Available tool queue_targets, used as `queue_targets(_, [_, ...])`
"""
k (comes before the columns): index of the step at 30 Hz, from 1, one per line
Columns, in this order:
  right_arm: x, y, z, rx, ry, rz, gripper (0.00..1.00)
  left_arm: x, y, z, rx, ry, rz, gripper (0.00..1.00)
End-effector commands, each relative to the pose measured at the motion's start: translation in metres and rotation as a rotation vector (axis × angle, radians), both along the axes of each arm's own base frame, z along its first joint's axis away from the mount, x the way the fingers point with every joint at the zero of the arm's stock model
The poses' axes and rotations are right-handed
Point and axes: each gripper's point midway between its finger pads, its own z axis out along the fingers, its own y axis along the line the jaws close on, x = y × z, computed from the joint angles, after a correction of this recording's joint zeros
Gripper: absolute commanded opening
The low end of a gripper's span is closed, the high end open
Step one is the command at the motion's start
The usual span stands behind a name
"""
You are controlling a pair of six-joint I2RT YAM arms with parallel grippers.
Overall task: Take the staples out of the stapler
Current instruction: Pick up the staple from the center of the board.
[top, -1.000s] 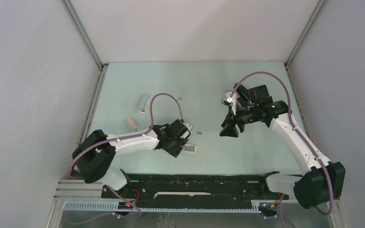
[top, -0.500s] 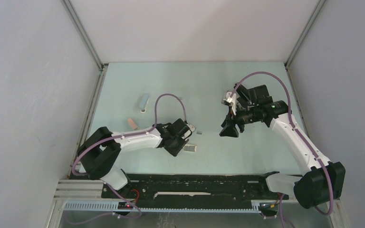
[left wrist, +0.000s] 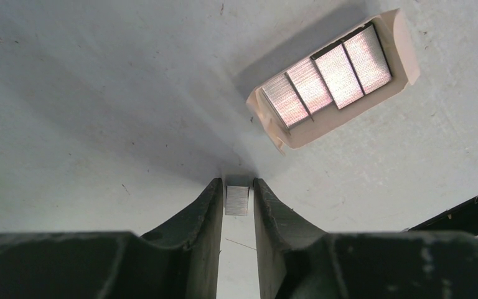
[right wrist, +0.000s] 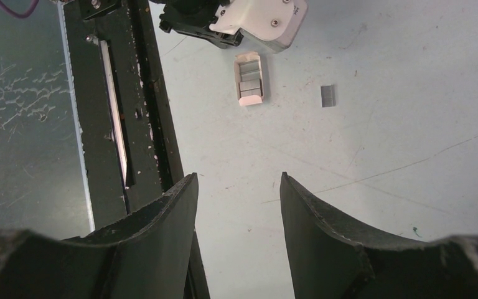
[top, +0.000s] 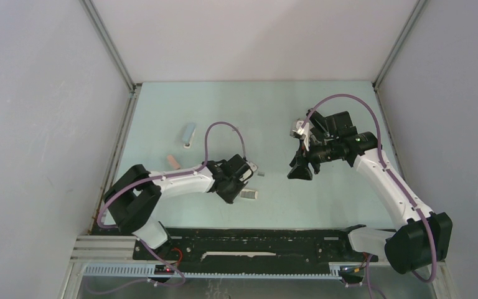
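My left gripper (left wrist: 237, 182) is low over the table with its jaws closed to a narrow gap on a short silver-grey strip of staples (left wrist: 237, 200) at the fingertips. In the top view the left gripper (top: 239, 179) sits just left of the open staple box (top: 248, 195), and the strip it holds is hidden there. A second loose strip (top: 261, 174) lies to its right and also shows in the right wrist view (right wrist: 328, 95). A small light-blue stapler (top: 188, 134) lies at the far left. My right gripper (top: 300, 171) is open and empty, raised above the table (right wrist: 236, 177).
The staple box (left wrist: 333, 78) holds several silver strips and also shows in the right wrist view (right wrist: 249, 78). A pink block (top: 173, 162) lies just beyond the left arm. Another small strip (top: 235, 129) lies further back. The black rail (right wrist: 131, 124) runs along the near edge.
My left gripper has shifted slightly to the right and away from the near edge. The right arm has not moved.
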Motion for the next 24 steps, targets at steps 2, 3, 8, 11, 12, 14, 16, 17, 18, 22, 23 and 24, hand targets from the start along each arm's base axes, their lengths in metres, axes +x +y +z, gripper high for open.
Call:
queue_targets(2, [-0.005,0.001,0.008,0.026,-0.027,0.018,0.6,0.003,-0.001,0.005,0.002,-0.002,0.0,0.24])
queue_targets(3, [-0.005,0.001,0.008,0.026,-0.027,0.017,0.6,0.003,0.0,0.006,0.002,-0.007,0.007,0.21])
queue_targets(8, [-0.005,0.001,0.009,0.028,-0.029,0.017,0.6,0.007,0.002,0.01,0.007,-0.028,0.037,0.09])
queue_targets(11, [-0.005,0.001,0.009,0.028,-0.029,0.016,0.6,0.01,0.002,0.015,-0.006,-0.05,0.07,0.07])
queue_targets(12, [-0.005,0.001,0.009,0.028,-0.03,0.017,0.6,0.012,0.001,0.019,-0.016,-0.061,0.083,0.06])
queue_targets(14, [-0.005,0.001,0.009,0.028,-0.031,0.018,0.6,0.015,-0.001,0.027,-0.05,-0.086,0.113,0.06])
queue_targets(16, [-0.005,0.0,0.009,0.028,-0.03,0.017,0.6,0.016,-0.005,0.039,-0.105,-0.109,0.144,0.06])
queue_targets(17, [-0.005,0.0,0.009,0.027,-0.03,0.016,0.6,0.016,-0.008,0.044,-0.136,-0.118,0.158,0.06])
queue_targets(18, [-0.005,0.001,0.009,0.029,-0.03,0.017,0.6,0.016,-0.011,0.049,-0.17,-0.127,0.171,0.06])
queue_targets(22, [-0.006,0.0,0.009,0.029,-0.031,0.017,0.6,0.018,-0.025,0.07,-0.323,-0.167,0.221,0.06])
queue_targets(23, [-0.006,0.0,0.009,0.029,-0.031,0.017,0.6,0.017,-0.03,0.077,-0.371,-0.176,0.237,0.06])
queue_targets(24, [-0.006,0.0,0.009,0.03,-0.031,0.017,0.6,0.017,-0.033,0.081,-0.405,-0.183,0.248,0.06])
